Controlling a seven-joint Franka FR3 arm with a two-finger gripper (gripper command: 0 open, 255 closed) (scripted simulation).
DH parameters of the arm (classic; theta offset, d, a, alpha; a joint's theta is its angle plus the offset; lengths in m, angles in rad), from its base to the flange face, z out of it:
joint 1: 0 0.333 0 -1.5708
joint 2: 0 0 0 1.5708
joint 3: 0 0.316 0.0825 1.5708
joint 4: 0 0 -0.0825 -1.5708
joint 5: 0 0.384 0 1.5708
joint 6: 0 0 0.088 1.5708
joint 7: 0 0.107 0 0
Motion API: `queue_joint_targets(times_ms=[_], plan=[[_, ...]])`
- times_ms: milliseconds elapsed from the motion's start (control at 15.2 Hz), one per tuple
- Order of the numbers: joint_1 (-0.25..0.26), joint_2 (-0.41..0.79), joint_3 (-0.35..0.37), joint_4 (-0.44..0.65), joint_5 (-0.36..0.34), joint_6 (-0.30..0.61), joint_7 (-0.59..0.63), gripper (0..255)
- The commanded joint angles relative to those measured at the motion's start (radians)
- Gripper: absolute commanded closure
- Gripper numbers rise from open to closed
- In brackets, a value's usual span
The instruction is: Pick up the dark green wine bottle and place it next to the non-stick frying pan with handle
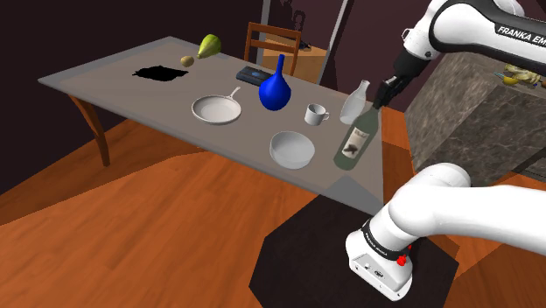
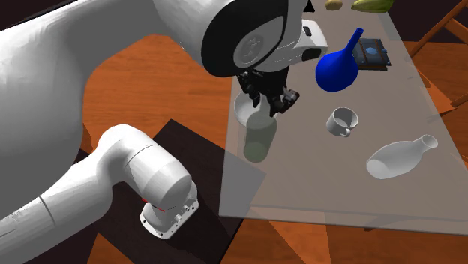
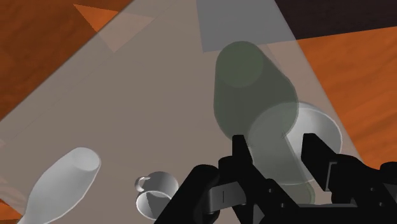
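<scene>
The black fingers [image 3: 240, 153] stood a little apart, closed on either side of the neck of the dark green wine bottle [image 1: 354, 140], which they gripped near its top. In the wrist view the translucent green body ran away from the fingers over the grey table [image 1: 114, 79], and a white bowl [image 1: 291, 149] showed through it. In the shoulder view the bottle leaned, neck up toward that view's right, close to the table's near corner. Whether its base touched the table could not be told. It bore a pale label with dark marks too small to read. Near it were the bowl, a white cup [image 1: 315, 114] and a white vase [image 1: 354, 101]. A blue vase [image 1: 275, 90] stood farther along. Beyond that lay the pale frying pan [image 1: 216, 109] with its handle, well apart from the bottle. The white arm [image 1: 472, 22] carried the lettering "FRANKA EM", cut off at the picture's edge.
</scene>
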Motion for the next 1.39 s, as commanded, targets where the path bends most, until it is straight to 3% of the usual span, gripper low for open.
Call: queue_joint_targets(times_ms=[0,1320], plan=[[0.003,0.005,0.005,0.031,0.006,-0.025,-0.003,255],[0.032,0.108,0.049,0.357,0.056,-0.249,-0.022,255]])
